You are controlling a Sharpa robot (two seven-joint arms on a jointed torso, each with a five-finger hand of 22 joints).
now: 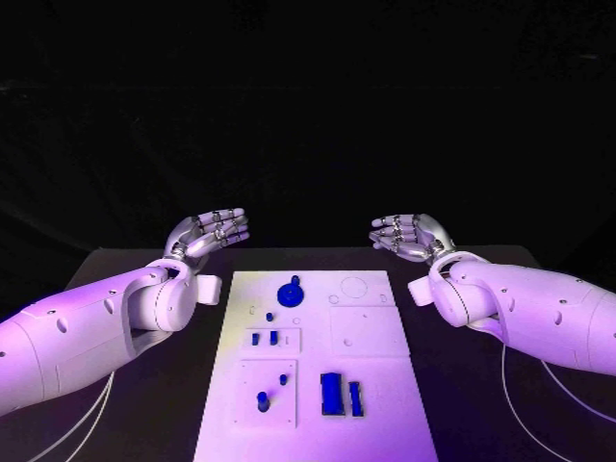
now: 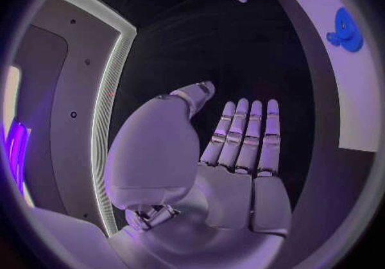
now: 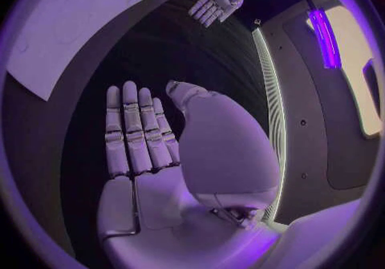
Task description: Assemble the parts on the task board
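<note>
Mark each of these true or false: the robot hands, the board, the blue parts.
1. Both robot hands hold nothing. True: the left robot hand and the right robot hand are up beyond the board's far end, fingers apart.
2. The left robot hand grips the round blue part. False: the round part lies on the board, untouched.
3. The two blue bars stand side by side near the board's near end. True.
4. The right robot hand presses on the board. False: it is off the board, touching nothing.
5. The board lies between the two arms. True.
</note>
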